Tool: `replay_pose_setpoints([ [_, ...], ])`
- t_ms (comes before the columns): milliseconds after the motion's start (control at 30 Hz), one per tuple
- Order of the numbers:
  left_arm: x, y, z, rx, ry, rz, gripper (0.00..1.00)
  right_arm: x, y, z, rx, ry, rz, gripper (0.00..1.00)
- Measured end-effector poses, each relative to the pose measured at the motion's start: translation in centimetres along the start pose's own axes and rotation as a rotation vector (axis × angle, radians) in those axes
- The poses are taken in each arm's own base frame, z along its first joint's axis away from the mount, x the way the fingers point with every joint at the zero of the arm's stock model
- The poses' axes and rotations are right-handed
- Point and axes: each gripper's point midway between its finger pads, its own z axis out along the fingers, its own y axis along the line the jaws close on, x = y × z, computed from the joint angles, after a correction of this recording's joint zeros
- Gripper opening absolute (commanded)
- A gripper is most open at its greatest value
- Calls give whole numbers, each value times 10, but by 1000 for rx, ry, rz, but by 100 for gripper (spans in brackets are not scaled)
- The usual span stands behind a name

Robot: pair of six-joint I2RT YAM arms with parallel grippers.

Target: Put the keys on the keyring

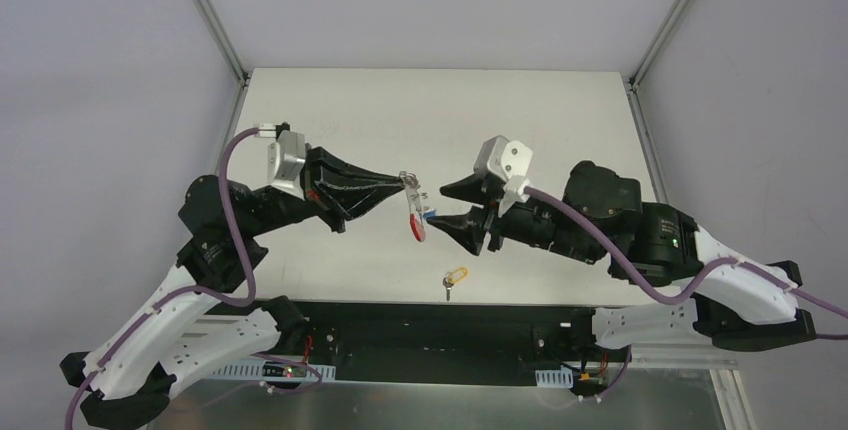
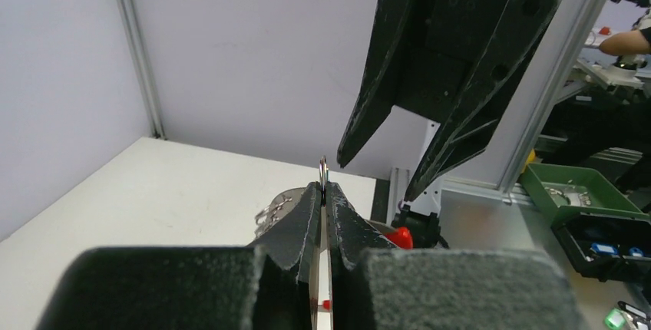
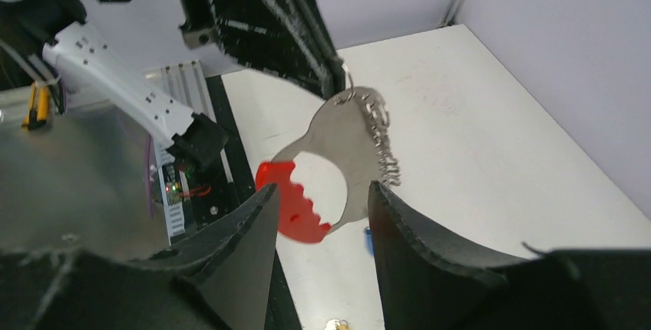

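The left gripper (image 1: 408, 183) is clamped on the silver ring of the keyring (image 1: 415, 208), holding it above the white table (image 1: 560, 120) with its red strap (image 1: 418, 230) and blue tag (image 1: 429, 216) dangling. The right gripper (image 1: 443, 206) sits just beside the strap, jaws parted, grasping nothing. The yellow-headed key (image 1: 455, 278) lies on the table near its front edge, apart from both grippers

No text, label, brand or number is legible on anything.
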Motion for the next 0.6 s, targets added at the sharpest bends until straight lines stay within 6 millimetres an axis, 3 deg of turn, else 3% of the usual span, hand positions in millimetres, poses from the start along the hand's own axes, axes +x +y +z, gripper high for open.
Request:
replay_pose_setpoints([
  [133, -12, -12, -1, 50, -48, -19, 0, 7, 11, -9, -101, 3, -93, 51],
  [333, -17, -25, -1, 120, -84, -68, 0, 0, 24, -24, -212, -42, -193, 48],
  [600, -25, -39, -5, 188, -121, -107, 0, -5, 39, -14, -288, -61, -224, 43],
])
